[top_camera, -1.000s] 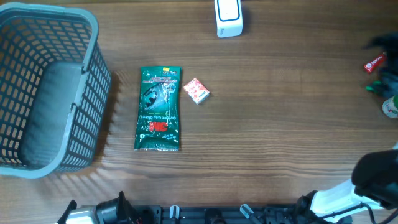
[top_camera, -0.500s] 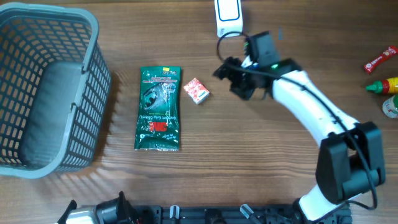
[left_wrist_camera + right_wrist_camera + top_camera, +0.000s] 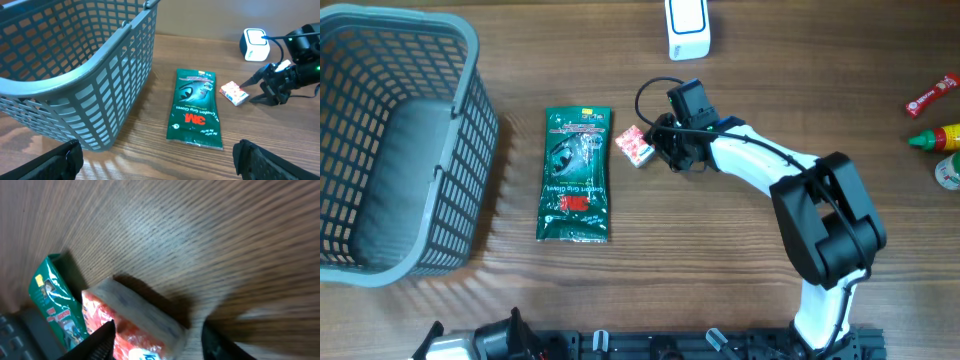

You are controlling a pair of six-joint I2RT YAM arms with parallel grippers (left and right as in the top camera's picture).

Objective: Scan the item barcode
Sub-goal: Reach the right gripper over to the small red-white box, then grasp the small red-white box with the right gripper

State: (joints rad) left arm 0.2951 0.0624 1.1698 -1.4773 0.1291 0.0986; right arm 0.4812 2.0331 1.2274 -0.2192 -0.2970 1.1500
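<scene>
At table point(image 3: 720, 270) centre, right gripper point(image 3: 660, 145) straddles the small red-and-white packet point(image 3: 634, 146) beside the green glove pouch point(image 3: 576, 175), jaws apart, not clamped. Left gripper point(image 3: 157, 160) jaws wide apart, holding nothing.

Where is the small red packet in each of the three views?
Overhead: red packet at the centre, just right of the green pouch.
Left wrist: packet right of centre, beside the pouch.
Right wrist: packet at the bottom, left of centre; pouch at its left.
Shared landmark: the green pouch.
</scene>
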